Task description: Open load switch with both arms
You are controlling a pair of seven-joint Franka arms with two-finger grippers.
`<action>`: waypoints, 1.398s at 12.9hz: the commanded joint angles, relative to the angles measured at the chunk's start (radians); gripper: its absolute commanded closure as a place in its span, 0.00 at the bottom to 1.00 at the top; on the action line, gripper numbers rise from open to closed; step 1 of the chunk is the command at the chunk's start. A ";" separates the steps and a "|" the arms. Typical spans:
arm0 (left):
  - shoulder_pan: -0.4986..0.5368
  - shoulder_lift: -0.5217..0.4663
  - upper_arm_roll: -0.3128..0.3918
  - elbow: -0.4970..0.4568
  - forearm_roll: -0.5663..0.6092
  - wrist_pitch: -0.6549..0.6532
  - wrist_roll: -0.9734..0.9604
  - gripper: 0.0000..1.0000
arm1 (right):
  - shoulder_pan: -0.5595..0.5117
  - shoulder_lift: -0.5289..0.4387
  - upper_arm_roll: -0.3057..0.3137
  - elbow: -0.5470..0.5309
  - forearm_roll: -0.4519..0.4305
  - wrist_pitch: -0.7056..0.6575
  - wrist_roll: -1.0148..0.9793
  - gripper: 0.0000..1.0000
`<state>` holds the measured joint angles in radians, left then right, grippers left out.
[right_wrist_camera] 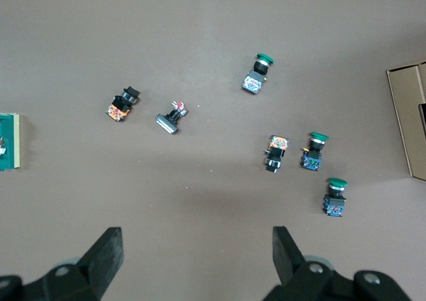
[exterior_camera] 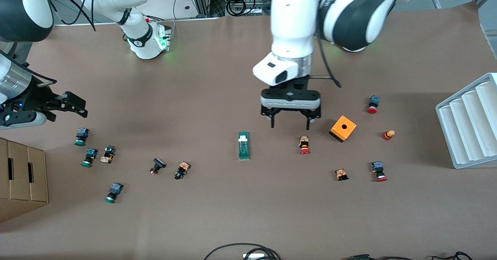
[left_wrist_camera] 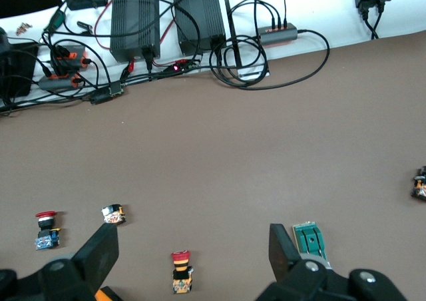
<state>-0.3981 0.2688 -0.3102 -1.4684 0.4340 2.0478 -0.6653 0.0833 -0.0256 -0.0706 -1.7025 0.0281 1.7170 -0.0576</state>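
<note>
Right gripper [exterior_camera: 72, 105] hangs wide open over bare table, well apart from the load switch [exterior_camera: 243, 145]; the switch's long axis runs toward the front camera; left gripper [exterior_camera: 290, 123], open and empty, hovers just beside it, looks likelier to arrive first.

We see the table [exterior_camera: 217, 213] evenly and softly lit from above, bright without glare. The left arm [exterior_camera: 310, 23] casts a broad faint shadow on the brown surface. A green glow marks the right arm's base [exterior_camera: 149, 38]. Both wrist views look sharp, their near fingers slightly soft.
</note>
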 commanded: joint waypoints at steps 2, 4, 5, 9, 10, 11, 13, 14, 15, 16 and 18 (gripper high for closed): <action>0.008 -0.046 0.062 -0.007 -0.086 -0.034 0.148 0.00 | -0.071 -0.010 0.075 -0.005 -0.017 0.007 -0.008 0.00; 0.008 -0.048 0.089 -0.013 -0.092 -0.037 0.153 0.00 | -0.073 -0.008 0.075 -0.005 -0.017 0.013 -0.008 0.00; 0.016 -0.048 0.091 -0.018 -0.092 -0.037 0.153 0.00 | -0.071 -0.008 0.075 -0.005 -0.017 0.013 -0.008 0.00; 0.105 -0.082 0.091 -0.021 -0.187 -0.099 0.174 0.00 | -0.066 -0.008 0.072 -0.005 -0.016 0.015 -0.010 0.00; 0.129 -0.094 0.091 -0.021 -0.219 -0.115 0.212 0.00 | -0.065 -0.008 0.071 -0.005 -0.017 0.015 -0.008 0.00; 0.142 -0.098 0.091 -0.020 -0.224 -0.142 0.237 0.00 | -0.050 -0.007 0.065 -0.003 -0.019 0.015 -0.008 0.00; 0.166 -0.106 0.091 -0.021 -0.236 -0.165 0.237 0.00 | -0.025 -0.007 0.034 -0.003 -0.019 0.021 -0.010 0.00; 0.185 -0.108 0.091 -0.023 -0.251 -0.170 0.239 0.00 | -0.028 -0.007 0.035 -0.003 -0.019 0.021 -0.008 0.00; 0.208 -0.117 0.092 -0.035 -0.271 -0.172 0.239 0.00 | -0.027 -0.007 0.035 -0.003 -0.019 0.023 -0.008 0.00; 0.235 -0.128 0.108 -0.047 -0.299 -0.173 0.240 0.00 | -0.025 -0.007 0.035 -0.003 -0.019 0.023 -0.008 0.00; 0.252 -0.144 0.175 -0.046 -0.371 -0.239 0.310 0.00 | -0.027 -0.008 0.035 -0.003 -0.019 0.021 -0.008 0.00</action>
<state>-0.1749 0.1712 -0.1787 -1.4839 0.1310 1.8570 -0.4273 0.0455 -0.0258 -0.0248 -1.7025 0.0281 1.7279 -0.0585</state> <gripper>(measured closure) 0.000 0.000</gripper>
